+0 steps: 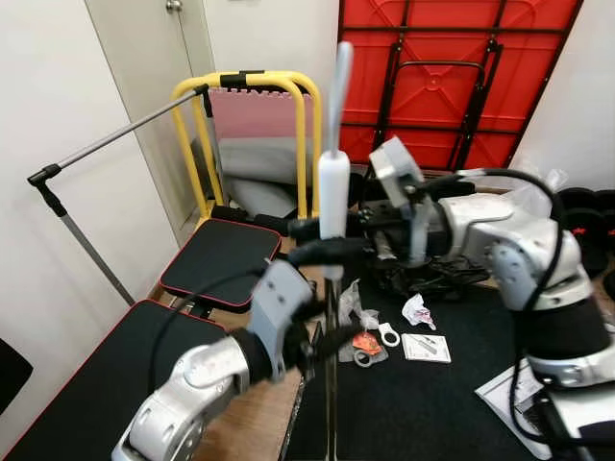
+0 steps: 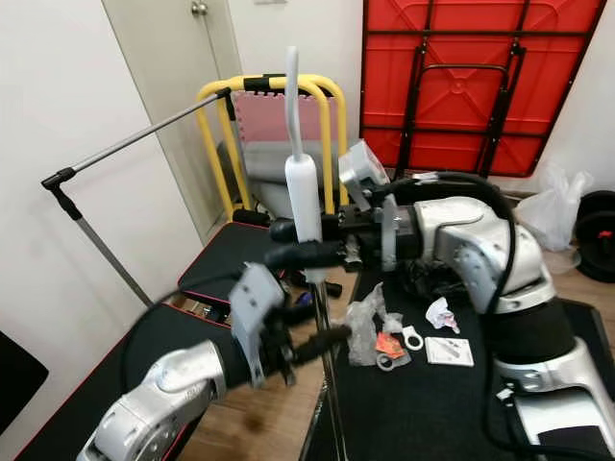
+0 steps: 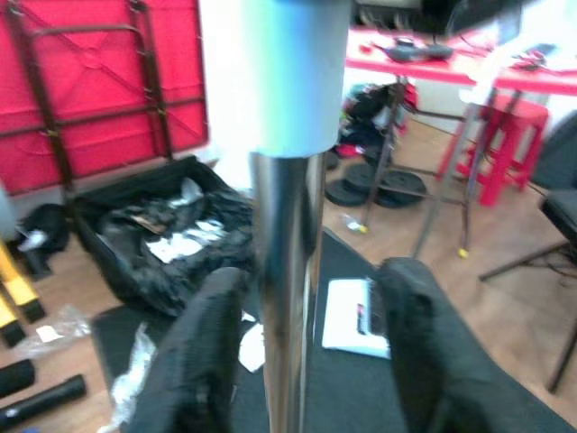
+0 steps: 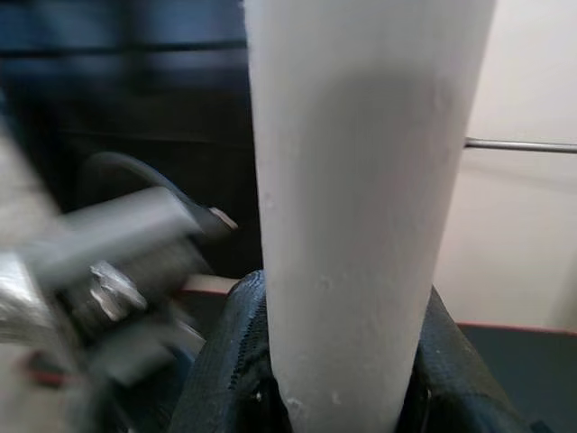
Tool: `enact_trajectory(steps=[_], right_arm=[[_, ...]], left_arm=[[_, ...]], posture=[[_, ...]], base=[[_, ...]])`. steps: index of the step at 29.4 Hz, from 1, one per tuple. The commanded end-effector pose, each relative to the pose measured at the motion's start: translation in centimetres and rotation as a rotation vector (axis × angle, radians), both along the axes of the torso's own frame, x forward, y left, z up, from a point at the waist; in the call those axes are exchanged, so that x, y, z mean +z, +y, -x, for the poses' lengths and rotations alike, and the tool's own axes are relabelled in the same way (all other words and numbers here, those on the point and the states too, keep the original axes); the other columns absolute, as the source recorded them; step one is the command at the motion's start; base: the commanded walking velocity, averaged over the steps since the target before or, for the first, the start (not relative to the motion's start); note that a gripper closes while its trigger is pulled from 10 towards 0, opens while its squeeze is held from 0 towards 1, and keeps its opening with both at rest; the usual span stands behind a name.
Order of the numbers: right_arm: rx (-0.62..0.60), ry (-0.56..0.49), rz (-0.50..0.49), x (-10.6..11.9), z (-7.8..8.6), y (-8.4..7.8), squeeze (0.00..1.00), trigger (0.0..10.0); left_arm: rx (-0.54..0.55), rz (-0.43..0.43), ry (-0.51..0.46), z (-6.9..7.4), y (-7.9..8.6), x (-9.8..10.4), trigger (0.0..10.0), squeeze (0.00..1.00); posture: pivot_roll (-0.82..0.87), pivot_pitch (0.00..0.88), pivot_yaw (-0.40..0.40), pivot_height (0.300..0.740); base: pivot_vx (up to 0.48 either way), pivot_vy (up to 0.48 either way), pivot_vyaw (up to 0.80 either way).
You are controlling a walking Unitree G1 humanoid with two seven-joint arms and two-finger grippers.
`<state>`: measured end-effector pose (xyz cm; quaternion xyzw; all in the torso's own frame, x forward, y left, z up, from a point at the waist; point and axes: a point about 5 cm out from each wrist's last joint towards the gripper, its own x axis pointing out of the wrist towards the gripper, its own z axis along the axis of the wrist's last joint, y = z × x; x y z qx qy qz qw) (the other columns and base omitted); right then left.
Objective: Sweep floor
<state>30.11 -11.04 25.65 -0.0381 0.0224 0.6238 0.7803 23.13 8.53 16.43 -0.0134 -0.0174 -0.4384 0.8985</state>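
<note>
Black floor mat carries scattered litter. Broom handle stands upright, centre. Right end effector clamps its white grip; left end effector straddles the metal shaft, spread. Recommend closing left before stroking.

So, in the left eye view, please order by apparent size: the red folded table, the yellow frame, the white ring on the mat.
1. red folded table, though partly cut off.
2. yellow frame.
3. white ring, clearly smallest.
</note>
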Motion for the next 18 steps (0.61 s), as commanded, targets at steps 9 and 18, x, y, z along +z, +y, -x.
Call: enact_trajectory(steps=[9,18], right_arm=[[-0.407,-0.177,0.020,0.2,-1.7,-2.2,0.00,0.0],[-0.987,-0.116,0.020,-4.1,-2.9,-5.3,0.00,10.0]], left_arm=[[0.217,0.079,0.065,0.3,6.2,0.3,10.0,1.00],[0.697,0.142,0.192,-0.8,7.1,-3.4,10.0,0.00]], posture=[[-0.20,0.000,-0.024,0.740],[-0.22,0.000,-0.027,0.740]], base=[[0.000,0.000,0.00],[0.000,0.000,0.00]])
